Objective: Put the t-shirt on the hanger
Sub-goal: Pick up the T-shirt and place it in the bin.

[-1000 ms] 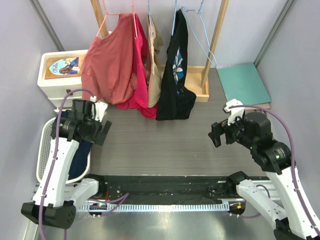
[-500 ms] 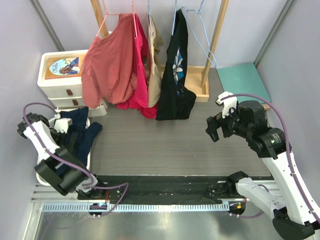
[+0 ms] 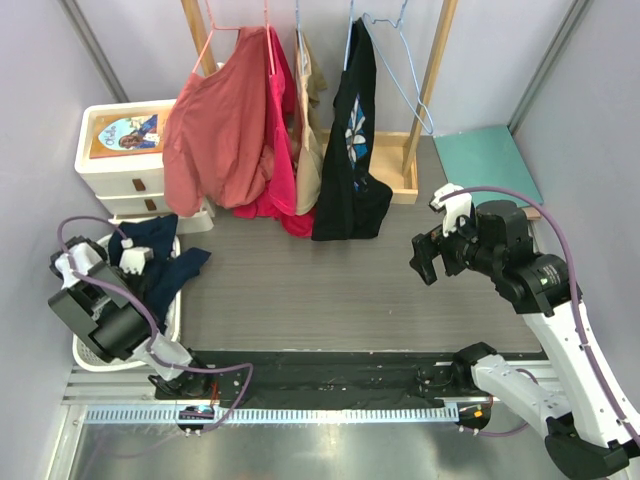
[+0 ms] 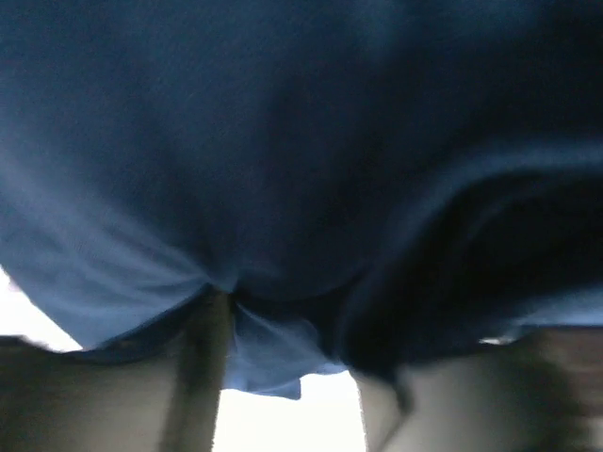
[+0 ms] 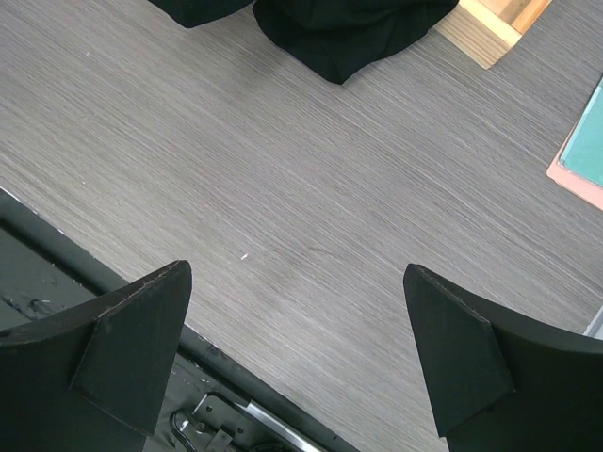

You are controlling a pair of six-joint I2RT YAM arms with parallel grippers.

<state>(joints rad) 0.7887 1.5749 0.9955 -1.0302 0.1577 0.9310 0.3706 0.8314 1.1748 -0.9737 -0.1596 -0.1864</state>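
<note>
The dark navy t-shirt (image 3: 170, 270) lies bunched over the rim of a white basket (image 3: 90, 345) at the near left. My left gripper (image 3: 133, 258) is down in it. In the left wrist view, blurred navy cloth (image 4: 283, 141) fills the frame and gathers into folds between the narrowed fingers (image 4: 203, 377) of the left gripper (image 4: 292, 330), which is closing on it. The light-blue wire hanger (image 3: 398, 82) hangs bare at the right end of the rack. My right gripper (image 3: 422, 262) hovers open over the wood-grain floor, nothing between the right gripper (image 5: 297, 311) fingers.
The rack holds red and pink shirts (image 3: 215, 130), a beige garment and a black graphic shirt (image 3: 350, 140) whose hem reaches the floor (image 5: 349, 28). A white drawer unit (image 3: 125, 150) stands behind the basket. A green board (image 3: 490, 165) lies at the back right.
My left arm swung from above the table down to the basket, and its jaws closed in on the navy cloth. The right gripper shifted slightly left and stayed open.
</note>
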